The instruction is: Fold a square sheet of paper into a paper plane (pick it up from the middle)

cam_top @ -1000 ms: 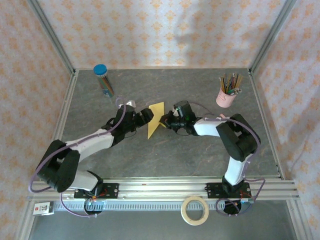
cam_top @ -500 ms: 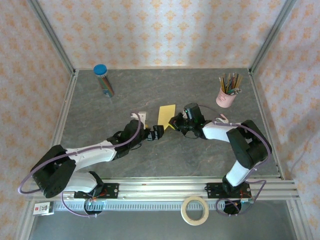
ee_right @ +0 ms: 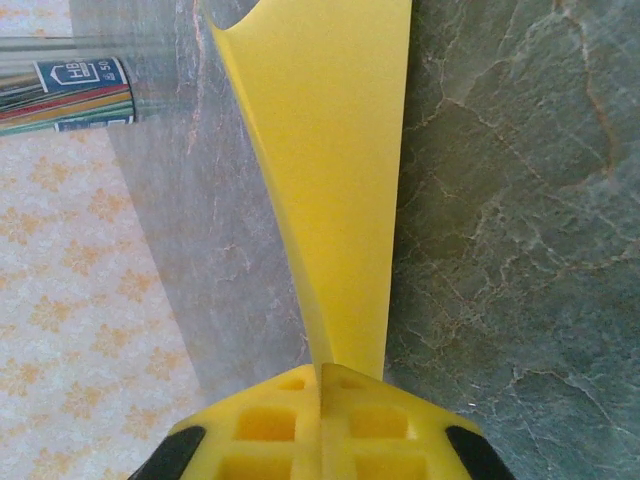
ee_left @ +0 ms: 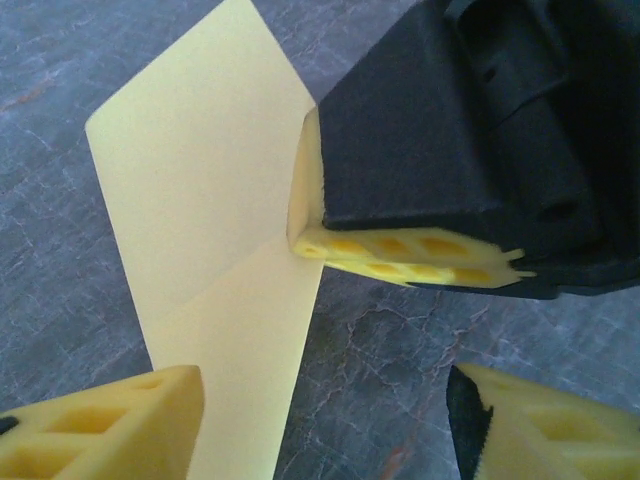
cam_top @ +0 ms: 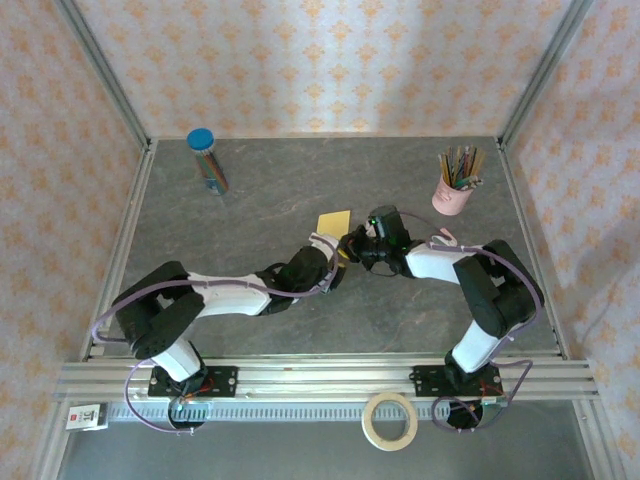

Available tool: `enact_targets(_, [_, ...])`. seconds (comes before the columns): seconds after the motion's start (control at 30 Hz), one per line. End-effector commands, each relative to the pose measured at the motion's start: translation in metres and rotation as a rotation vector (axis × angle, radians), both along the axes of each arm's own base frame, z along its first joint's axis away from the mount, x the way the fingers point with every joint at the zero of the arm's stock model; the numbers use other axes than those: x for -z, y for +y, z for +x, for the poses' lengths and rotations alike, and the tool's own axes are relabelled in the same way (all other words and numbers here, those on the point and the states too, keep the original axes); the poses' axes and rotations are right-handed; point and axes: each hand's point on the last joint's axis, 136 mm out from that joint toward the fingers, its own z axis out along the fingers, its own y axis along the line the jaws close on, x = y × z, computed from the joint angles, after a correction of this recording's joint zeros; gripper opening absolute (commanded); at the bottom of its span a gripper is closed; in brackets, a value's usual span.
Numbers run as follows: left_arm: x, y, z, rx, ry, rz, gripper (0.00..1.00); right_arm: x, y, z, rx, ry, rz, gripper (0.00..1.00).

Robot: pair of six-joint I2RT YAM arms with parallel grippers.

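Between your right claw's [ee_right: 322, 385] pressed fingers you pinch the creased paper [ee_right: 330, 150]. Your left claw [ee_left: 322, 425] stands spread nearby; most folds likely remain.

One paper sheet [cam_top: 333, 221], one cup [cam_top: 452, 197], one tube [cam_top: 208, 162], one tape roll [cam_top: 367, 420]

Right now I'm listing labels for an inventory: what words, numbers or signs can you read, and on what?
"HB": blue label on the pencil tube.
"50", perhaps: beside it on the same label, but it is blurred and I am not sure.
White sticker at the near left corner: too small to read.
There is no print on the paper.
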Motion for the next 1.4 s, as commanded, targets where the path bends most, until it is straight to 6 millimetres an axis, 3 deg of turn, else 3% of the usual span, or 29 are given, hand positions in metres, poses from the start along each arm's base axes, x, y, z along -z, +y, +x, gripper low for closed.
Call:
enact_targets(0.0, [0.001,0.001,0.01,0.015,-0.066,0.096,0.63,0.0,0.0,0.003,0.003,0.023,0.008,0.05])
enact_targets(0.53, [0.019,0.003,0.013,0.007,-0.068,0.125,0.42,0.004,0.001,0.001,-0.007,0.039,0.009,0.05])
enact_targets(1.37, [0.032,0.011,0.012,-0.028,-0.097,0.216,0.32,-0.001,0.003,0.001,-0.015,0.056,0.036,0.06])
